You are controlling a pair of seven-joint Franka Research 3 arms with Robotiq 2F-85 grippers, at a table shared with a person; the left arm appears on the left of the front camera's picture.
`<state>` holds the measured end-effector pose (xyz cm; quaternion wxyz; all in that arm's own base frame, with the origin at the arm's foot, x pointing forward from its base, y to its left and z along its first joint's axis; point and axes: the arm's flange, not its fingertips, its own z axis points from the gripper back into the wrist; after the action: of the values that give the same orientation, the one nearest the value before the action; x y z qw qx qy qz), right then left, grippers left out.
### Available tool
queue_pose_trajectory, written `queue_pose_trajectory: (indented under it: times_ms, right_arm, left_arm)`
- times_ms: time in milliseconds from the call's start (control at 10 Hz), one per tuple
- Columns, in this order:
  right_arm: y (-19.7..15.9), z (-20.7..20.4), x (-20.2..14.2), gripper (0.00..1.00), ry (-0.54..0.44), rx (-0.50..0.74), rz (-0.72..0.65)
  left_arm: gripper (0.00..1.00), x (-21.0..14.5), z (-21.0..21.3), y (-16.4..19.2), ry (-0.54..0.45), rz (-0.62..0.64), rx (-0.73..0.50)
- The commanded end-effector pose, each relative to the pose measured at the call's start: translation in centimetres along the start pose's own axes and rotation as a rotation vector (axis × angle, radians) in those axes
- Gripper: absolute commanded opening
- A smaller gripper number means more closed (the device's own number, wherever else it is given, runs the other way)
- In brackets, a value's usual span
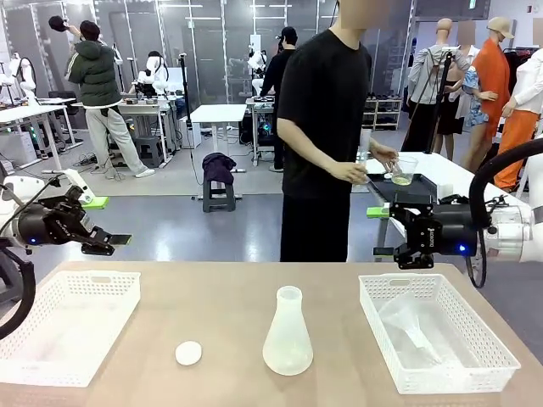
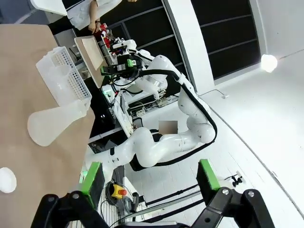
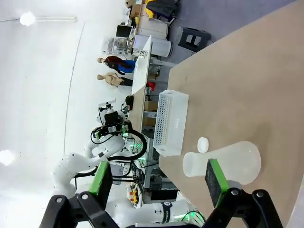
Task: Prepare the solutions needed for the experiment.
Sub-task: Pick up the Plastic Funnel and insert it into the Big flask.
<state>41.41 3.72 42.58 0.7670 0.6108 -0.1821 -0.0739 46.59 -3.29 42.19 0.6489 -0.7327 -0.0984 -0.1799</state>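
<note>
The solutions show as a little pale yellow liquid in a clear cup [image 1: 403,172], held in the hands of a person in black at the far side of the table. A frosted conical flask [image 1: 288,333] [image 2: 53,124] [image 3: 229,164] stands upright mid-table, with nothing visible inside. Beside it lies a small white round cap [image 1: 188,353] [image 2: 5,180] [image 3: 203,144]. My left gripper [image 1: 109,222] [image 2: 150,178] hovers open off the table's far left corner. My right gripper [image 1: 379,231] [image 3: 158,178] hovers open beyond the far right edge. Neither touches anything.
A white mesh basket [image 1: 93,277] [image 3: 171,123] sits at the table's left with nothing in it. A second basket [image 1: 424,278] [image 2: 66,80] at the right holds a clear plastic funnel [image 1: 411,326]. Behind the person stands another white table [image 1: 458,174].
</note>
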Motion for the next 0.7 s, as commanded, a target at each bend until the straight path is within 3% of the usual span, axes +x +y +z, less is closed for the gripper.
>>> queue_pose_trajectory:
  times_ms: [0,600]
  right_arm:
    - [0.18,-0.07,-0.21,1.00,0.001,0.010,-0.003]
    - [0.18,-0.07,-0.21,1.00,0.001,0.010,-0.003]
  left_arm:
    - [1.00,0.74,0.11,-0.48,0.025,0.028,-0.006]
    - [1.00,0.00,0.00,0.00,0.000,0.000,0.000]
